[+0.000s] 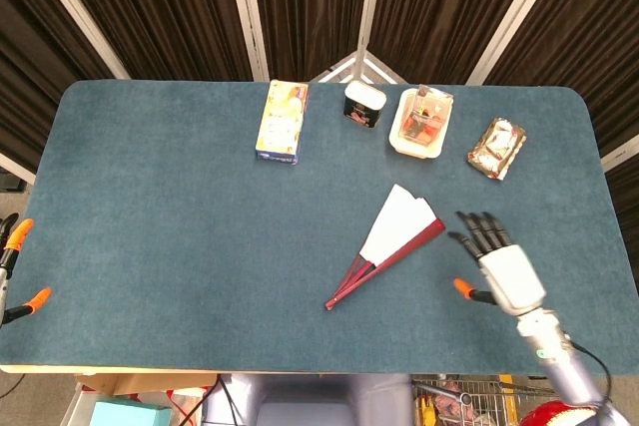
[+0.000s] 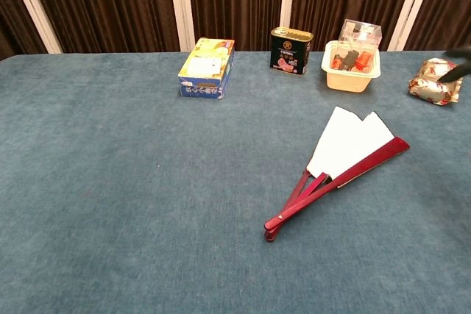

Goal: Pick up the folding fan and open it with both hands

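Observation:
The folding fan (image 1: 397, 234) lies flat on the blue table (image 1: 180, 246), right of centre and partly spread. Its white leaf points away from me and its red sticks meet at a pivot toward the front; in the chest view the fan (image 2: 347, 151) lies alone, touched by nothing. My right hand (image 1: 497, 261) hovers just right of the fan, fingers apart and holding nothing; only its dark fingertips (image 2: 461, 63) show at the chest view's right edge. Of my left hand (image 1: 18, 266), only orange-tipped fingers show, at the far left edge off the table, spread and holding nothing.
Along the back edge stand a yellow and blue box (image 1: 282, 122), a dark tin (image 1: 364, 105), a clear tray of snacks (image 1: 423, 123) and a foil packet (image 1: 496, 148). Dark curtains hang behind the table.

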Available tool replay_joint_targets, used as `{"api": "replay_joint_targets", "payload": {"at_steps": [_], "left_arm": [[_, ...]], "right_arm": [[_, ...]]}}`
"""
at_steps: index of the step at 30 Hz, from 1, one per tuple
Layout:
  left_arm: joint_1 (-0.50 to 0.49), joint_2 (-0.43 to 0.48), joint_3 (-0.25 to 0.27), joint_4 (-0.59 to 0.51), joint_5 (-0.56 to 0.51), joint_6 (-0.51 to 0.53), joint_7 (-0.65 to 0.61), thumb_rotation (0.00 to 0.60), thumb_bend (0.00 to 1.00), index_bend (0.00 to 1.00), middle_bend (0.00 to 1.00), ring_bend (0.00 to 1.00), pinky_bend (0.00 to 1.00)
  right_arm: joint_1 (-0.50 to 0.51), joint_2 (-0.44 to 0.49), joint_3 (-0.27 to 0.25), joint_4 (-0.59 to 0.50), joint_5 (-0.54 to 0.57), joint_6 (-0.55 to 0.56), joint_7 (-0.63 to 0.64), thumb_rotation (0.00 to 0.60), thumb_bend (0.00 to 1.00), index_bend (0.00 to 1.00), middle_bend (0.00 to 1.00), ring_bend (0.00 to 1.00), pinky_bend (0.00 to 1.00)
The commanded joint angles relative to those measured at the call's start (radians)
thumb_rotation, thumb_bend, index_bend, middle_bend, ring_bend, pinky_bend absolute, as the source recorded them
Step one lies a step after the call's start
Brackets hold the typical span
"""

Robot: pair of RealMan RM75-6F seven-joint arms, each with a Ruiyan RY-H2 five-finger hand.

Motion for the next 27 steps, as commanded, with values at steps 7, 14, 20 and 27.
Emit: {"api": "replay_joint_targets", "payload": {"at_steps": [7,14,20,27], "left_arm": [[-0.002,-0.001,-0.001,-0.001,-0.006,-0.006,0.007,0.600,0.00,0.00,0.00,0.00,0.00],[-0.003,-0.001,-0.001,-0.002,-0.007,-0.009,0.009,0.600,0.00,0.00,0.00,0.00,0.00],[-0.004,-0.001,0.000,0.003,-0.004,-0.009,0.009,0.600,0.00,0.00,0.00,0.00,0.00],[-0.005,-0.002,-0.001,0.003,-0.007,-0.011,0.005,0.600,0.00,0.00,0.00,0.00,0.00]], "right_arm": [[0.054,-0.153,-0.024,0.085,-0.017,-0.041,-0.006,0.600,0.24,0.29,0.07,0.00,0.00],[0.071,-0.262,-0.031,0.122,0.000,-0.061,-0.028,0.600,0.24,0.29,0.07,0.00,0.00],[0.092,-0.351,-0.023,0.169,0.022,-0.085,-0.039,0.600,0.24,0.33,0.08,0.00,0.00],[0.116,-0.435,-0.009,0.242,0.052,-0.103,-0.035,0.600,0.24,0.38,0.10,0.00,0.00]]}}
